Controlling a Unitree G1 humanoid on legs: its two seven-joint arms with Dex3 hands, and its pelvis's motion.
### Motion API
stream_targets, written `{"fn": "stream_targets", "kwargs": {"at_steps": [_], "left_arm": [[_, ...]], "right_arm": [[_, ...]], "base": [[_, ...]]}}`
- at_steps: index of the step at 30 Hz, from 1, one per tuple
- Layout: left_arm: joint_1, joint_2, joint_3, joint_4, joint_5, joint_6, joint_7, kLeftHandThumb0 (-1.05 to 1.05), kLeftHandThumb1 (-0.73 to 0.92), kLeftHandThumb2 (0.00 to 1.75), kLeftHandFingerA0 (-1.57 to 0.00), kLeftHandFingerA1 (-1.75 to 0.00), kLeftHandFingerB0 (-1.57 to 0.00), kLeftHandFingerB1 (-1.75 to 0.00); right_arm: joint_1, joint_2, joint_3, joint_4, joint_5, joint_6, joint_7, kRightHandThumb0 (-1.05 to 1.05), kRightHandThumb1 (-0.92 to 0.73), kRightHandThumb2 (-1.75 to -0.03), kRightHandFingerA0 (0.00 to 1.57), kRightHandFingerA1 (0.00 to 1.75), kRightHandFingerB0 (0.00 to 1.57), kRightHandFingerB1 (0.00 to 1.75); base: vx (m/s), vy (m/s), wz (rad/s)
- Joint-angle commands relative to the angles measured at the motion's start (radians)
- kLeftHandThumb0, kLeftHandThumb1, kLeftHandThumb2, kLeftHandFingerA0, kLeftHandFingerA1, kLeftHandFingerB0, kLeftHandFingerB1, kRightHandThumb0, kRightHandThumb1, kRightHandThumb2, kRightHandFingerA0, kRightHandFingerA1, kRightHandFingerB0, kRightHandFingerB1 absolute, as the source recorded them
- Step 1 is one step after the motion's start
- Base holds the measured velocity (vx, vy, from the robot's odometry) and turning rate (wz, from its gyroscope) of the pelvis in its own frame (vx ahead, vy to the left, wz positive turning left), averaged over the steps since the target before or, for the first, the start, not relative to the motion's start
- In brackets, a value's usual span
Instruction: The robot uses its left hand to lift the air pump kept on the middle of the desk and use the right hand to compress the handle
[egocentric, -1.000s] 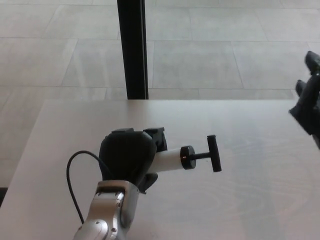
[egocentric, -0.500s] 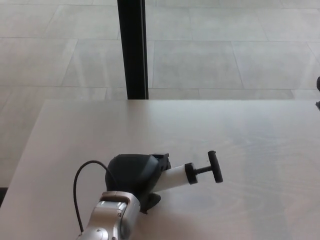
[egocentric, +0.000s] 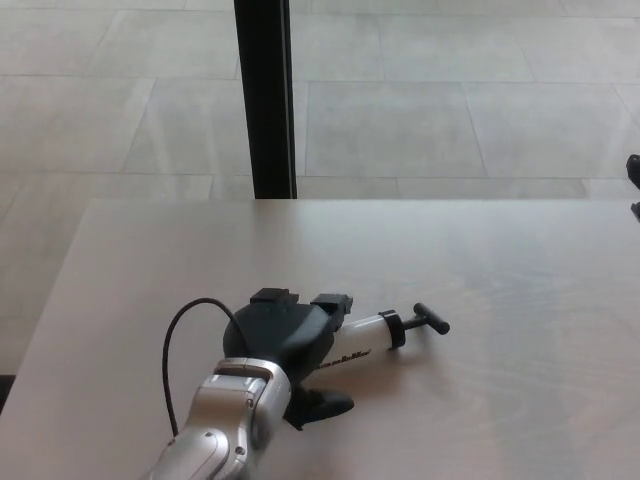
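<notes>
Air pump (egocentric: 360, 336) lies on its side near the middle of the pale wooden counter (egocentric: 500, 300), white barrel pointing right, its black T-handle (egocentric: 430, 319) pulled out at the right end. Beyond the counter's far edge a black post (egocentric: 265, 95) rises from the tiled floor (egocentric: 430, 110). From the near left the silver forearm reaches in; the left hand (egocentric: 290, 345) covers the pump's left end, fingers spread open. A black cable (egocentric: 190, 340) loops beside the wrist. Only a dark sliver of the right hand (egocentric: 634, 185) shows at the right edge, so its fingers' state cannot be told
</notes>
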Motion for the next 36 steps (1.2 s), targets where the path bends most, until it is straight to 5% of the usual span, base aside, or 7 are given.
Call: {"fn": "stream_targets", "kwargs": {"at_steps": [1, 19, 20, 22, 24, 28, 36], "left_arm": [[-0.053, 0.079, -0.003, -0.020, -0.052, 0.119, -0.377, -0.95, 0.59, 1.00, -0.05, -0.14, -0.12, -0.03], [0.140, 0.020, 1.010, -0.541, -1.022, -0.008, -0.256, -0.83, 0.71, 1.14, 0.00, -0.27, 0.00, -0.16], [0.146, 0.014, 1.075, -0.536, -1.082, 0.008, -0.248, -0.82, 0.88, 0.68, 0.00, -0.29, 0.00, -0.12], [0.165, 0.031, 1.189, -0.497, -1.192, 0.006, -0.266, -0.94, 0.82, 1.13, 0.00, -0.17, 0.00, -0.06], [0.172, 0.071, 1.375, -0.379, -1.357, 0.025, -0.297, -0.93, 0.78, 1.11, 0.00, -0.17, 0.00, -0.06], [0.255, 0.164, 1.545, -0.271, -1.354, 0.026, -0.331, -0.81, 0.90, 0.68, -0.01, -0.30, 0.00, -0.11], [0.453, 0.461, 1.869, 0.244, -1.331, -0.082, -0.421, -0.78, 0.66, 1.08, -0.03, -0.48, -0.02, -0.28]], "right_arm": [[0.001, -0.018, -0.007, 0.017, -0.003, -0.001, -0.033, -0.77, -0.91, -0.78, 0.18, 0.59, 0.30, 0.42], [0.048, -0.115, -0.116, 0.031, 0.020, 0.006, 0.007, -0.81, -0.92, -0.77, 0.20, 0.65, 0.21, 0.38], [0.047, -0.117, -0.127, 0.040, 0.011, -0.002, -0.010, -0.81, -0.92, -0.77, 0.25, 0.66, 0.26, 0.41], [0.047, -0.125, -0.152, 0.050, 0.022, -0.001, -0.008, -0.81, -0.92, -0.75, 0.22, 0.67, 0.24, 0.41], [0.049, -0.143, -0.192, 0.072, 0.047, 0.007, 0.003, -0.80, -0.79, -1.18, 0.26, 0.68, 0.19, 0.50], [0.103, -0.175, -0.243, 0.081, 0.057, 0.003, 0.027, -0.79, -0.92, -0.74, 0.22, 0.65, 0.24, 0.38], [0.207, -0.316, -0.390, 0.220, 0.089, -0.055, 0.113, -0.84, -0.85, -0.83, 0.26, 0.65, 0.22, 0.39]], "base": [[0.00, 0.000, 0.00], [0.00, 0.000, 0.00], [0.00, 0.000, 0.00], [0.00, 0.000, 0.00], [0.00, 0.000, 0.00], [0.00, 0.000, 0.00], [0.00, 0.000, 0.00]]}}
